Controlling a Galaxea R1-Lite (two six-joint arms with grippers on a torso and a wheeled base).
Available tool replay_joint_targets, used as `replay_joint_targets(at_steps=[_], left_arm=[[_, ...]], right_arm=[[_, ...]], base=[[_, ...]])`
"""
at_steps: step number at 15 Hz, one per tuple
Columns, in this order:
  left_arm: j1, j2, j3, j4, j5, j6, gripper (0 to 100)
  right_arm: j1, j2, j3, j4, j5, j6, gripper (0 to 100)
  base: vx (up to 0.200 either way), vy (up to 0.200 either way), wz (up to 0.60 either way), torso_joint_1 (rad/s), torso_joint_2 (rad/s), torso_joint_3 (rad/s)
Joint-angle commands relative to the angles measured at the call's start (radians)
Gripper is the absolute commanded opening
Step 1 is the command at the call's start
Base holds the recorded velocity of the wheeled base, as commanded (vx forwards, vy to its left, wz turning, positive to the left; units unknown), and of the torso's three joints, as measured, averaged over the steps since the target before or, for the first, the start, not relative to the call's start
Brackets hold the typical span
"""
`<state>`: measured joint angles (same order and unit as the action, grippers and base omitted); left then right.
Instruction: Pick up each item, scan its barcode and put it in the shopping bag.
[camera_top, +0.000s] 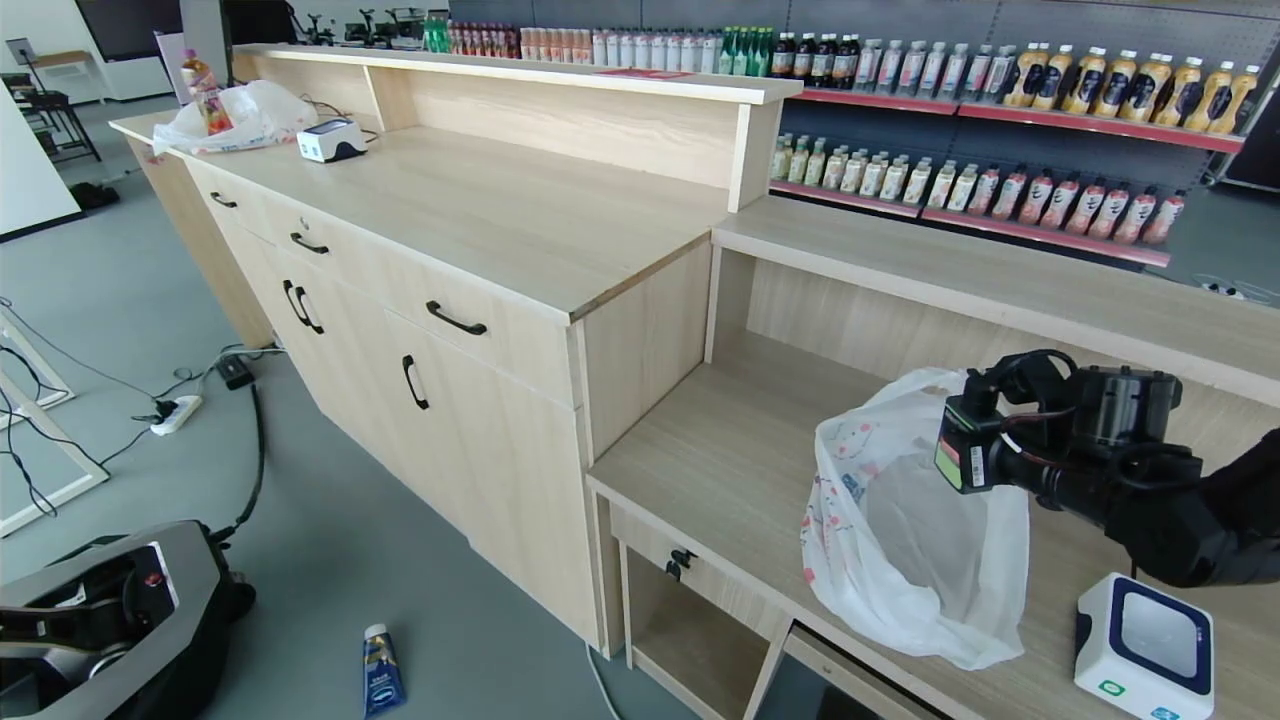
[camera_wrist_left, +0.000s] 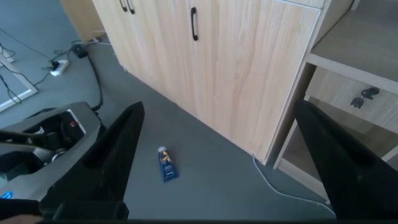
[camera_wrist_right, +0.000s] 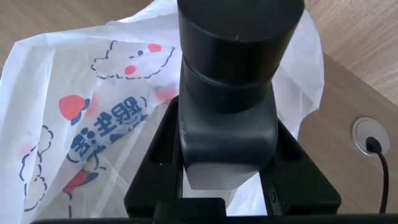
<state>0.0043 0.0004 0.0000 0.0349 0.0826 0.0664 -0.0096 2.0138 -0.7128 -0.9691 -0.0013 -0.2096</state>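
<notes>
A white plastic shopping bag (camera_top: 905, 540) printed with red and blue marks stands on the low counter (camera_top: 720, 450). My right gripper (camera_top: 965, 455) hangs just over the bag's right side. In the right wrist view a black cylindrical body (camera_wrist_right: 239, 68) sits above the bag (camera_wrist_right: 81, 106). A white barcode scanner (camera_top: 1145, 645) with a blue rim sits to the right of the bag near the counter's front edge. A blue tube (camera_top: 382, 668) lies on the grey floor. My left gripper (camera_wrist_left: 219, 109) is open, high above the tube (camera_wrist_left: 168, 165), with nothing between its fingers.
A tall cabinet (camera_top: 450, 330) with black handles stands left of the low counter. At its far end lie another bag (camera_top: 235, 115) with a bottle and a second scanner (camera_top: 330, 140). Drink shelves (camera_top: 1000, 150) line the back. Cables and a power strip (camera_top: 175, 413) lie on the floor.
</notes>
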Motion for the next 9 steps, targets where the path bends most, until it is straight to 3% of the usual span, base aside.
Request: replay_joint_targets(at_steps=[1, 9], left_arm=[[0.0, 0.0, 0.0, 0.0, 0.0, 0.0, 100], [0.0, 0.0, 0.0, 0.0, 0.0, 0.0, 100]], right_arm=[[0.002, 0.071, -0.017, -0.026, 0.0, -0.001, 0], [0.014, 0.252, -0.083, -0.22, 0.113, 0.032, 0]], base=[[0.0, 0.0, 0.0, 0.0, 0.0, 0.0], [0.0, 0.0, 0.0, 0.0, 0.0, 0.0]])
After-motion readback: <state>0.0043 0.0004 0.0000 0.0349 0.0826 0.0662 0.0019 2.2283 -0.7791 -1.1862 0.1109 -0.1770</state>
